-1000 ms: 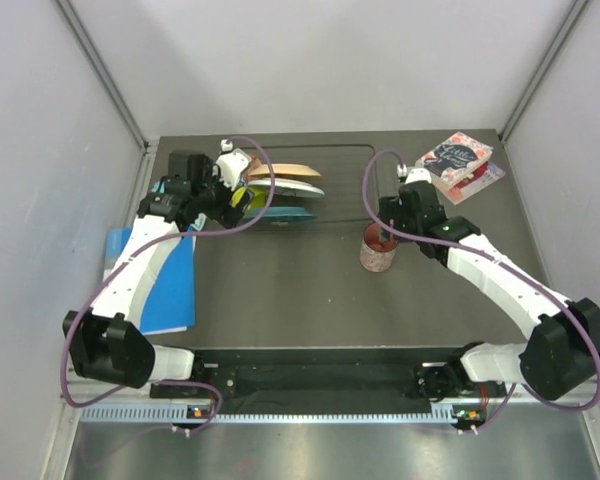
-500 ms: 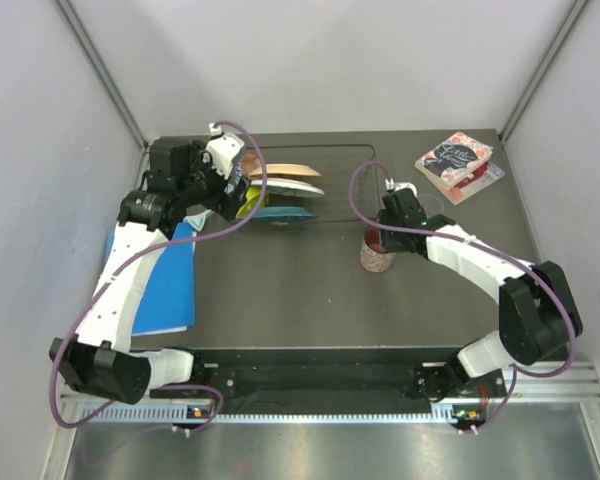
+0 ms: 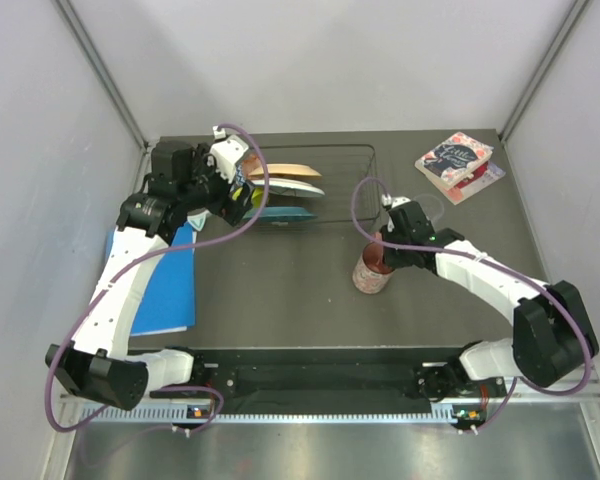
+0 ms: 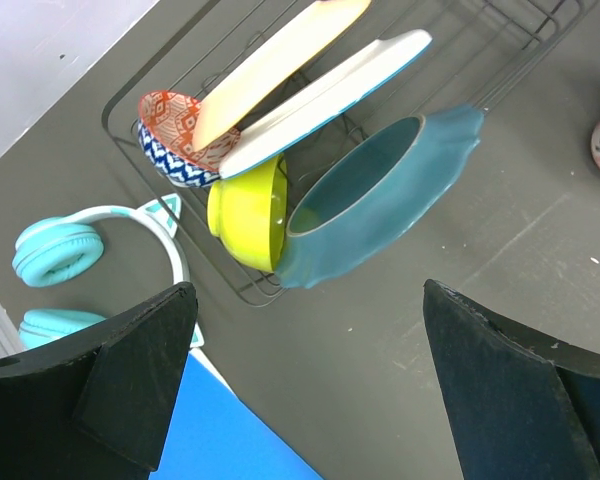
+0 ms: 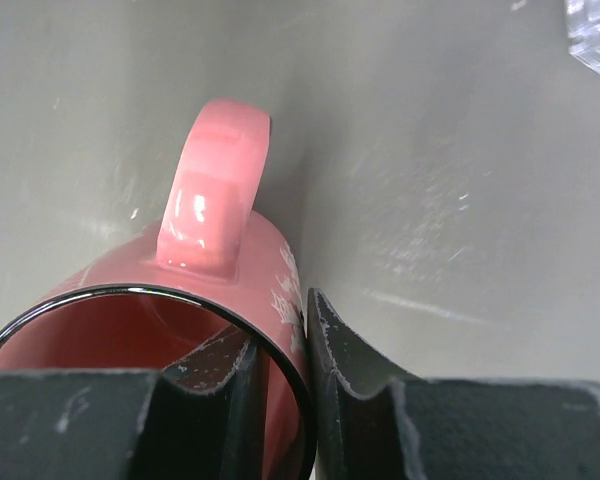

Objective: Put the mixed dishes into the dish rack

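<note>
Your right pincer (image 5: 280,350) is clamped on the pink floral mug's (image 5: 215,200) rim, one finger inside; the mug is outside the dish rack (image 3: 330,147), near its front right corner; your left pincer (image 4: 310,360) hangs wide apart.

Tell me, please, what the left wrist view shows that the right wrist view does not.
Only the left wrist view: the dish rack holding the cream plate, white plate, teal scalloped plate, yellow-green bowl and red-blue bowl, plus the teal headphones and blue folder. Only the right wrist view: the right hand pinching the pink floral mug's wall, one finger inside the rim, one outside. Both: the dark table, and the mug, though the left wrist view catches just a pink sliver at its right edge.
</note>
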Available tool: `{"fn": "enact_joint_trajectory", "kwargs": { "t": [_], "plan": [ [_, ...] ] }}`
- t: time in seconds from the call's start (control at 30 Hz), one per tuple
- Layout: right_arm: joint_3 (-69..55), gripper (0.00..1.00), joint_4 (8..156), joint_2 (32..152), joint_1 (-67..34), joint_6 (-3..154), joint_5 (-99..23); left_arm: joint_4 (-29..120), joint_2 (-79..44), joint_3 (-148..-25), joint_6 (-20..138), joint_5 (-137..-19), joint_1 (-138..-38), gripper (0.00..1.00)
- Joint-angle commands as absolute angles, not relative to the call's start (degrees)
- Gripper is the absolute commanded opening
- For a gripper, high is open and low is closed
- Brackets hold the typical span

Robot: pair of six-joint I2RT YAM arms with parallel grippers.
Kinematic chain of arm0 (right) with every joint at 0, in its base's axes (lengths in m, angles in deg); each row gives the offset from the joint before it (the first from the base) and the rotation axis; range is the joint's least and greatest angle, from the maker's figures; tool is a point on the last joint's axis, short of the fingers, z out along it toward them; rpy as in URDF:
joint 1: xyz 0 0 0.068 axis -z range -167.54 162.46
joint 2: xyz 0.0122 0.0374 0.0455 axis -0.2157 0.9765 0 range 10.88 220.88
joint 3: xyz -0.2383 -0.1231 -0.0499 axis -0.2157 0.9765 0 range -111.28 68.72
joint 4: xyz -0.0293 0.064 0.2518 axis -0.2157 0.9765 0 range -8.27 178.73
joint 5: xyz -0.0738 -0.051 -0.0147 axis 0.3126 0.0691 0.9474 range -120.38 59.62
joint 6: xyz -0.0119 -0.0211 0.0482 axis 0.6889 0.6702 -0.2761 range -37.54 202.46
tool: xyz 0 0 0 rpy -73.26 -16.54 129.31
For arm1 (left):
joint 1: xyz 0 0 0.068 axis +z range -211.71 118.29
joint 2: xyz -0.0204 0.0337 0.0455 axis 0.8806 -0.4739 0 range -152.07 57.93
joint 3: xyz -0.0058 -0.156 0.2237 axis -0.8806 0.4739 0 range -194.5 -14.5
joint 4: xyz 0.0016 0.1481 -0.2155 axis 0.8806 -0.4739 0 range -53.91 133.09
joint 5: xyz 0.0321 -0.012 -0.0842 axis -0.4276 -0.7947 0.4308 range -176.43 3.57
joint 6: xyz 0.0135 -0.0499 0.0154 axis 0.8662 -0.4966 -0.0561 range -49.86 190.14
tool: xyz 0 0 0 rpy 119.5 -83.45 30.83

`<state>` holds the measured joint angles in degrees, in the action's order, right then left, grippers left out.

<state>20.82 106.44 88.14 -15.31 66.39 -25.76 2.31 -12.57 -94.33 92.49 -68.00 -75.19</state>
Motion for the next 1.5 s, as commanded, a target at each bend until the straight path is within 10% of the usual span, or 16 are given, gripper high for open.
{"fn": "enact_joint_trajectory", "kwargs": {
  "t": [0.0,0.1,0.23,0.4,0.77,1.13,1.37,1.47],
  "plan": [
    [20.0,0.00,113.6,86.3,-18.8,67.4,-31.5,4.2,-12.0,-96.9,91.2,-67.3,-75.8,0.99],
    [20.0,0.03,115.7,85.3,-23.2,65.2,-31.4,4.4,-12.2,-96.6,91.2,-67.1,-76.0,0.99],
    [18.9,0.30,120.0,84.9,-30.2,62.9,-30.7,4.9,-12.6,-96.4,91.6,-67.4,-76.3,0.99],
    [19.9,0.00,119.8,83.0,-32.5,61.0,-28.0,5.4,-12.8,-96.6,91.7,-67.3,-76.3,0.99],
    [16.9,0.00,110.9,72.7,-28.2,59.7,-36.4,6.3,-12.6,-100.9,86.8,-68.4,-76.2,0.99],
    [24.7,0.00,51.6,69.8,-13.1,18.0,-84.8,13.9,-5.6,-95.3,90.0,-56.7,-76.4,0.99],
    [29.3,0.00,-13.9,84.7,-12.7,-28.8,-80.1,22.6,1.4,-86.4,100.7,-56.9,-76.4,0.99],
    [27.9,0.00,-18.1,89.4,-14.8,-37.2,-78.6,32.5,5.8,-80.3,107.1,-51.6,-76.4,0.99]
  ]
}}
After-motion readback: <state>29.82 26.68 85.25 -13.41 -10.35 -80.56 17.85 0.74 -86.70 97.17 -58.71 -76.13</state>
